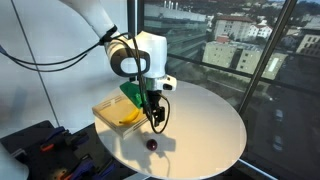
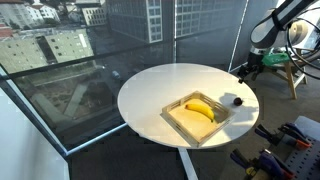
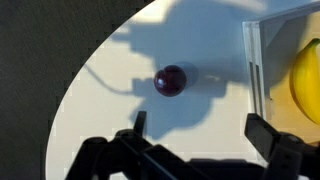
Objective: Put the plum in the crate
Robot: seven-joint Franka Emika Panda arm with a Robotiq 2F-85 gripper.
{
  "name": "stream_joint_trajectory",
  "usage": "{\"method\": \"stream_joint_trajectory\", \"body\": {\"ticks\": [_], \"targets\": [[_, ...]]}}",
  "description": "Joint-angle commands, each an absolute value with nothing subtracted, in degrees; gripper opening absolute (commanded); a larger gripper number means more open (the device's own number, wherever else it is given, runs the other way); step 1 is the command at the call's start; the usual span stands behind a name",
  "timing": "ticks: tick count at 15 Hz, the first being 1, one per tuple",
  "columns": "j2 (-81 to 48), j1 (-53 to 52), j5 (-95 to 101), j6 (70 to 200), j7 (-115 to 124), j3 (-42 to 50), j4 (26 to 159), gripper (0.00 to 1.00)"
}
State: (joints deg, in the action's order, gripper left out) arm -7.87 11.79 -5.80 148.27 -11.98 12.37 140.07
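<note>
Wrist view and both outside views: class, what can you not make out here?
1. Wrist view: the banana and crate are cut off by the right edge.
2. In an exterior view: the gripper covers part of the crate.
3. In an exterior view: the plum is too small for detail.

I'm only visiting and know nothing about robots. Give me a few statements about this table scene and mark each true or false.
1. The small round dark purple plum lies inside the shallow light-wood crate. False: it sits on the round white table, outside the crate.
2. A curved yellow banana lies in the crate. True.
3. The robot's jaws are clamped on the plum. False: they stand open and hold nothing.
4. City buildings show beyond the table. True.
</note>
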Motion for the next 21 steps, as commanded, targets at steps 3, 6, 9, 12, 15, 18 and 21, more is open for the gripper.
{"method": "stream_joint_trajectory", "body": {"ticks": [3, 6, 9, 12, 15, 18, 21], "targets": [[-10.25, 12.82, -8.08, 148.19, -12.49, 10.83, 138.25, 1.0], [-11.29, 12.37, -7.22, 148.28, -11.32, 10.28, 137.96, 1.0], [-12.98, 13.78, -7.47, 147.86, -13.08, 10.53, 136.93, 1.0], [-14.49, 14.87, -7.38, 147.73, -13.24, 10.68, 136.02, 1.0], [-15.98, 15.9, -7.3, 147.73, -13.22, 10.67, 135.19, 1.0], [-17.39, 16.51, -7.25, 147.75, -12.93, 10.52, 134.31, 1.0], [-18.65, 16.74, -7.23, 147.83, -12.73, 10.32, 133.49, 1.0]]}}
